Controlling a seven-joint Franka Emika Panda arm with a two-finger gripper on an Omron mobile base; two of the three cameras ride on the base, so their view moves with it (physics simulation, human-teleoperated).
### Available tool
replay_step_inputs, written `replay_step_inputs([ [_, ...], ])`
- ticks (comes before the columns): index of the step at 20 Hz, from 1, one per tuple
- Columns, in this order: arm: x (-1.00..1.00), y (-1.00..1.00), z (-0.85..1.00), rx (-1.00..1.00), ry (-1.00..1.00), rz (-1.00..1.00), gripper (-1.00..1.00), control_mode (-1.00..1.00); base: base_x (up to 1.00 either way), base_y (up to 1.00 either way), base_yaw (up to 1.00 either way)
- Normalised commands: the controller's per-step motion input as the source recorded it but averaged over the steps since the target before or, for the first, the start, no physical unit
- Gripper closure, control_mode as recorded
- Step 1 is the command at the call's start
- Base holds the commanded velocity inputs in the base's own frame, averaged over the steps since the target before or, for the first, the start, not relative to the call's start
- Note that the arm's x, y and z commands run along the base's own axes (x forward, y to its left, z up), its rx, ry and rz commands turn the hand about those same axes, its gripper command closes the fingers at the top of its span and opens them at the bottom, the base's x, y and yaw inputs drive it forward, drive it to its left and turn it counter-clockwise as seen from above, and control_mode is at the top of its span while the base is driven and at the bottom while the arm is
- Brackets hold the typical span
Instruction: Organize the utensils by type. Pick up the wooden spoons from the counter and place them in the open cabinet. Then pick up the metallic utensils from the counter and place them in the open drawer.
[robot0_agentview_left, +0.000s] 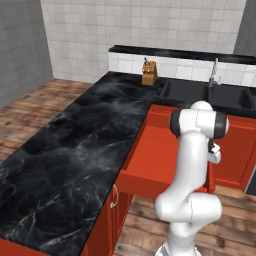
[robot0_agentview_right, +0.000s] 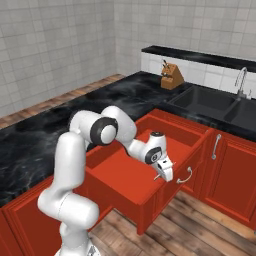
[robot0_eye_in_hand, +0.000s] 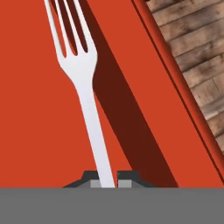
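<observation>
My gripper (robot0_eye_in_hand: 105, 181) is shut on the thin handle of a silvery metal fork (robot0_eye_in_hand: 81, 70). The tines point away from me over the flat red inside of the open drawer (robot0_eye_in_hand: 35, 131). In the right base view the gripper (robot0_agentview_right: 164, 172) hangs over the drawer's (robot0_agentview_right: 125, 175) front right corner, near its front wall. The drawer (robot0_agentview_left: 150, 155) juts out from under the black marble counter (robot0_agentview_left: 75, 150). The wooden spoons are out of view.
A wooden knife block (robot0_agentview_right: 171, 74) stands at the back of the counter (robot0_agentview_right: 30, 145), beside a dark sink (robot0_agentview_right: 210, 102) with a faucet (robot0_agentview_right: 241, 80). Red base cabinet doors with a grey handle (robot0_agentview_right: 216, 146) lie right of the drawer. Wooden floor (robot0_eye_in_hand: 192, 52) runs past the drawer's front.
</observation>
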Motion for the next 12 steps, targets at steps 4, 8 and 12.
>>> replay_step_inputs([
  [4, 0.0, 0.2, 0.3, 0.0, -0.09, 0.0, 1.0, -1.0, 0.0, 0.0, 0.0],
  [8, 0.01, 0.31, 0.33, -0.01, -0.08, 0.0, 1.0, -1.0, 0.0, 0.0, 0.0],
  [12, 0.19, 0.47, 0.1, -0.09, -0.09, 0.0, 1.0, -1.0, 0.0, 0.0, 0.0],
])
